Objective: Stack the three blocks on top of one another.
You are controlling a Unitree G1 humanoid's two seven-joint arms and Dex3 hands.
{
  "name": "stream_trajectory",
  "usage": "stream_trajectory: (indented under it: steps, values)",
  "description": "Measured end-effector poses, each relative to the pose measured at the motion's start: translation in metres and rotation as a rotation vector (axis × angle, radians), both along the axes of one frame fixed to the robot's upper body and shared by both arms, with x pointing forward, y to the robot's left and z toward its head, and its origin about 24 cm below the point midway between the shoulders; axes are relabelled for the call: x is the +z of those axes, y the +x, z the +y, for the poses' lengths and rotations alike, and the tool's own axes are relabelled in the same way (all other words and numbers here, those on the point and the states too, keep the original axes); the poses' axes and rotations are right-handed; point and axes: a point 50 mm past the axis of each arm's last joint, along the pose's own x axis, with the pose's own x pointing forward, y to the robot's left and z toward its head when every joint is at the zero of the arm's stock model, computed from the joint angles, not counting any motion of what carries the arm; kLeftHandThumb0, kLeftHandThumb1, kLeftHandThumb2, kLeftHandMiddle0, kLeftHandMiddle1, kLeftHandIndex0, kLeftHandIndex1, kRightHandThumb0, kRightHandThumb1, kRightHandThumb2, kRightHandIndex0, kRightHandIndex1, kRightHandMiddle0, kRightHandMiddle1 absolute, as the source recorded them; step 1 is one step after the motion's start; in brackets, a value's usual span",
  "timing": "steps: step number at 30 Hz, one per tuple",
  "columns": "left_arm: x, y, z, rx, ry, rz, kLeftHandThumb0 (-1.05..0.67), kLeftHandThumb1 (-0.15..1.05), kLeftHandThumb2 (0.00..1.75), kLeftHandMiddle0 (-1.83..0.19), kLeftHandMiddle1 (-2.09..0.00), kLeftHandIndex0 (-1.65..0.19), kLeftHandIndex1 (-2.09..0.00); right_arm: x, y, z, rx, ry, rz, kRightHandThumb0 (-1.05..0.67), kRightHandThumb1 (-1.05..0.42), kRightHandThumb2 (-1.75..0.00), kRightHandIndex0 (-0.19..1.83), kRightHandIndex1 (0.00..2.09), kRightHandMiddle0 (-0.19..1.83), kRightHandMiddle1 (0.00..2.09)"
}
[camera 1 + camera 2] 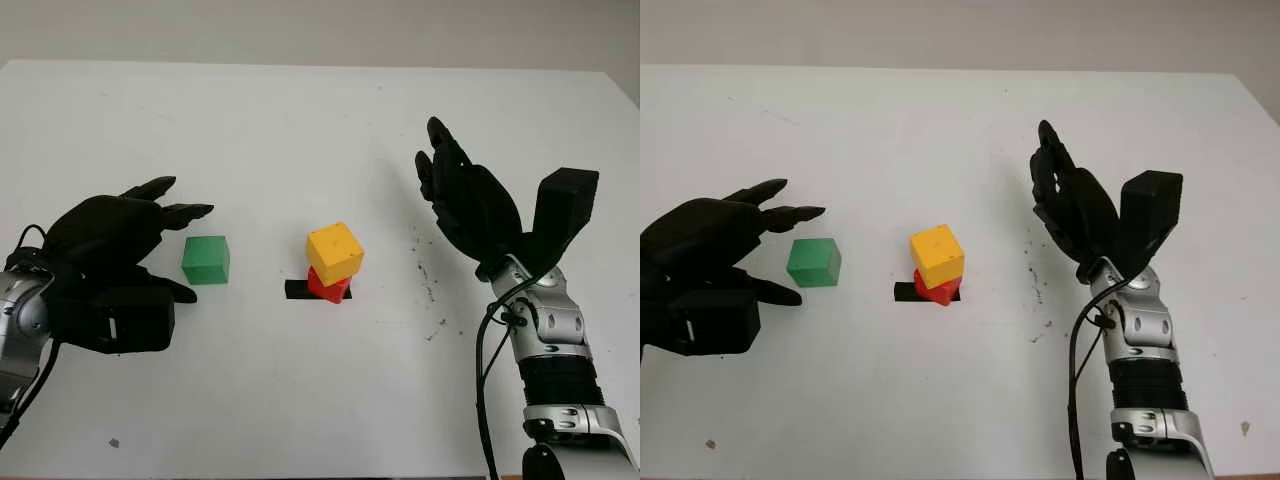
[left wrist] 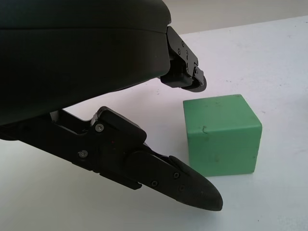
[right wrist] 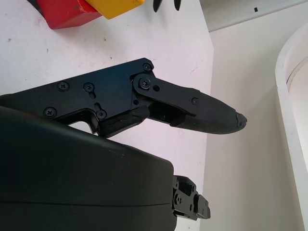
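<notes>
Left hand point(image 1: 125, 250), at centre-left of the frame, holds nothing and reaches for the green block point(image 1: 206, 260) on the table point(image 1: 300, 120). Right hand point(image 1: 470, 205), released, stands centre-right. Yellow block point(image 1: 334, 252) sits skewed on red block point(image 1: 328, 286). Judged step: grasping green; next, closing and lifting onto yellow.

You can see little of the small red cube point(image 1: 328, 287): the yellow cube point(image 1: 335, 251) on it covers its top, and the black patch point(image 1: 298, 289) under it is half hidden; in the right wrist view both cubes are cut by the picture's edge
</notes>
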Motion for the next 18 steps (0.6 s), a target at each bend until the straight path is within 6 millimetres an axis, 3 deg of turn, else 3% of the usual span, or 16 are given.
stream_trajectory:
  steps: [6, 7, 9, 10, 18]
  values:
    - [-0.008, 0.005, 0.0, -0.032, -0.021, -0.044, -0.72, 0.93, 0.06, -0.11, -0.08, -0.54, -0.19, 0.004, -0.001, -0.002, -0.004, 0.011, -0.012, -0.72, -1.05, -0.72, -0.19, 0.0, -0.19, 0.0]
    - [-0.009, 0.005, 0.0, -0.041, -0.034, -0.053, -0.69, 0.94, 0.06, -0.13, -0.07, -0.52, -0.3, 0.004, -0.001, -0.002, -0.004, 0.011, -0.014, -0.72, -1.05, -0.72, -0.19, 0.0, -0.19, 0.0]
    - [-0.01, 0.006, 0.0, -0.055, -0.055, -0.069, -0.63, 0.96, 0.06, -0.16, -0.06, -0.33, -0.76, 0.005, -0.001, -0.002, -0.005, 0.01, -0.014, -0.72, -1.05, -0.72, -0.19, 0.0, -0.19, 0.0]
    - [-0.011, 0.006, 0.0, -0.061, -0.064, -0.074, -0.6, 0.97, 0.06, -0.17, -0.06, -0.3, -0.86, 0.005, -0.001, -0.001, -0.005, 0.01, -0.012, -0.72, -1.05, -0.72, -0.19, 0.0, -0.19, 0.0]
    - [-0.016, 0.006, 0.003, -0.087, -0.137, -0.128, -0.42, 1.02, 0.06, -0.31, -0.08, -0.33, -1.27, 0.006, -0.001, -0.001, -0.007, 0.008, -0.01, -0.72, -1.05, -0.69, -0.19, 0.0, -0.19, 0.0]
